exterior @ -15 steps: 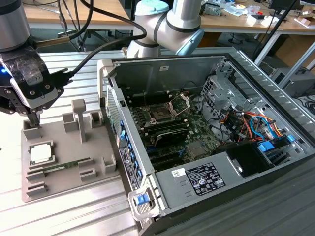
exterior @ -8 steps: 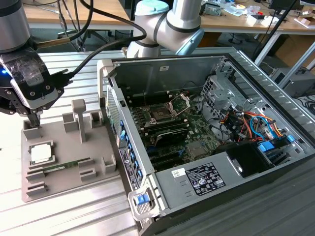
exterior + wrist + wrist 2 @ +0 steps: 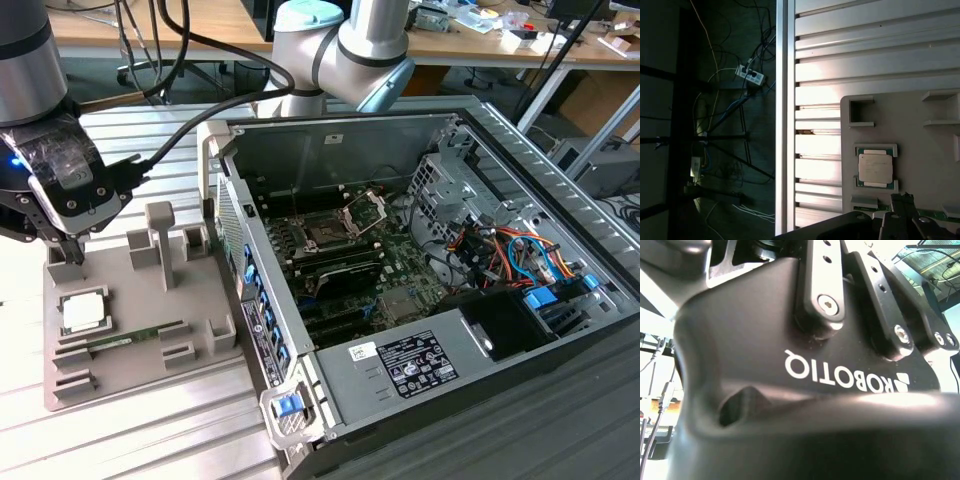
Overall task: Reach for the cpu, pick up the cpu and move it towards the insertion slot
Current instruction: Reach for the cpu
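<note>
The cpu is a pale silvery square chip lying flat in a recess of the grey fixture plate at the exterior view's left. In the first wrist view the cpu lies in its green-edged nest. My gripper hangs over the plate's far left corner, a short way above and behind the cpu, apart from it. The insertion slot is a dark square socket with its silver frame raised, on the motherboard inside the open computer case.
A long green memory stick lies on the plate beside the cpu. Grey posts rise from the plate between my gripper and the case wall. The plate rests on a ribbed aluminium table, whose edge drops to a cabled floor.
</note>
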